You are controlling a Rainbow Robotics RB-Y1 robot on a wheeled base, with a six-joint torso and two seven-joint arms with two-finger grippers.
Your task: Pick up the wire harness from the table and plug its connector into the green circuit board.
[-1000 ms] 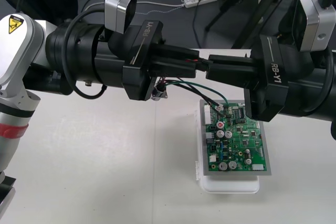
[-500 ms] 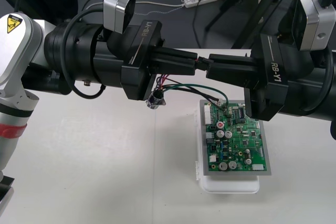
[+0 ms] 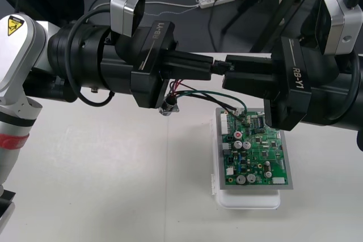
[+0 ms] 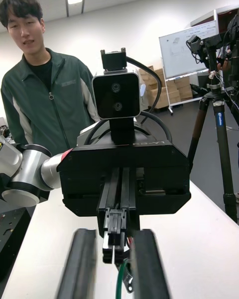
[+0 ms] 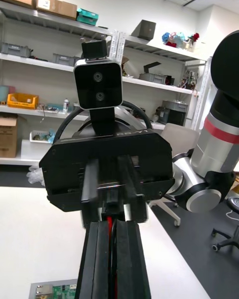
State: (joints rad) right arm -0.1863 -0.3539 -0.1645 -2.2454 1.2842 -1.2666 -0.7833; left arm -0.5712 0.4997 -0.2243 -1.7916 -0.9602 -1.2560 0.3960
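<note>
The two grippers meet tip to tip above the table (image 3: 102, 185), just above the middle of the front view. The left gripper (image 3: 217, 67) reaches in from the left. Its fingers (image 5: 97, 259) are pressed together and pinch the harness (image 3: 204, 94); in the left wrist view a red wire (image 5: 109, 226) runs up the narrow slit between them.

The socket (image 3: 168, 106) hangs under the left gripper, clear of the table. From there green and black wires arc right and down to the upper left corner of the board (image 3: 258, 151), which lies on its base (image 3: 249, 201) at lower right of centre. Whether the plug is seated there cannot be told.

The right gripper (image 3: 228, 71) comes in from the right. Its fingers (image 4: 79, 264) are spread and stand on either side of the left gripper's tip, with a gap on each side. A green wire (image 4: 119, 279) hangs between them.
</note>
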